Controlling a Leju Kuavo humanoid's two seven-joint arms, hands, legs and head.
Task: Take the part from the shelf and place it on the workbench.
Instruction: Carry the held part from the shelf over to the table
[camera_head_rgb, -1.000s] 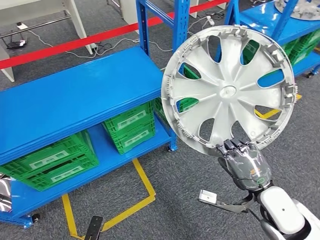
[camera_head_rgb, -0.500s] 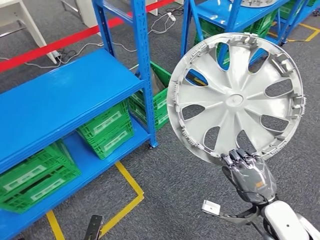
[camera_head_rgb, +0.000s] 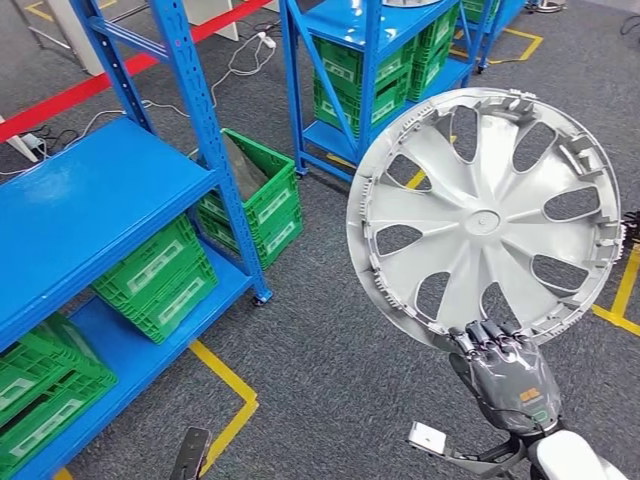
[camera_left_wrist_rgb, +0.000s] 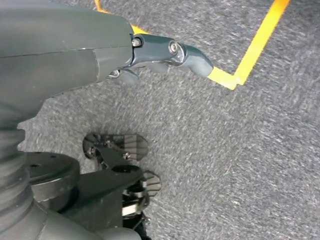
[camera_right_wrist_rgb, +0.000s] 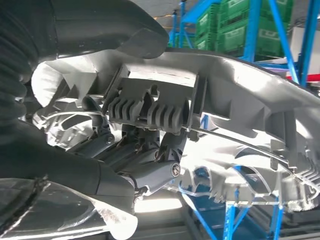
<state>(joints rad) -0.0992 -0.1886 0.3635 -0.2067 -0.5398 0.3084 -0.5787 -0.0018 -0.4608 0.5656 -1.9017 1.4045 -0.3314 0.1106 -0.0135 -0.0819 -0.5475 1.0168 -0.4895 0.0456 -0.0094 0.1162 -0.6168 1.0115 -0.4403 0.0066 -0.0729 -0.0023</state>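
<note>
Wheel cover (camera_head_rgb: 483, 215), silver, stood upright on edge directly above the right hand (camera_head_rgb: 504, 372), which gripped its lower rim; left hand (camera_left_wrist_rgb: 113, 50) hung over carpet, open and empty; no counter in sight

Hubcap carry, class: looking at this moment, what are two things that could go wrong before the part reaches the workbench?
1. The right hand grips the hubcap only at its lower rim, so the wide disc stands above the grip and might tip or slip as the robot walks.
2. Blue shelf posts stand close on the left; a turn could swing the hubcap's edge into them.
</note>
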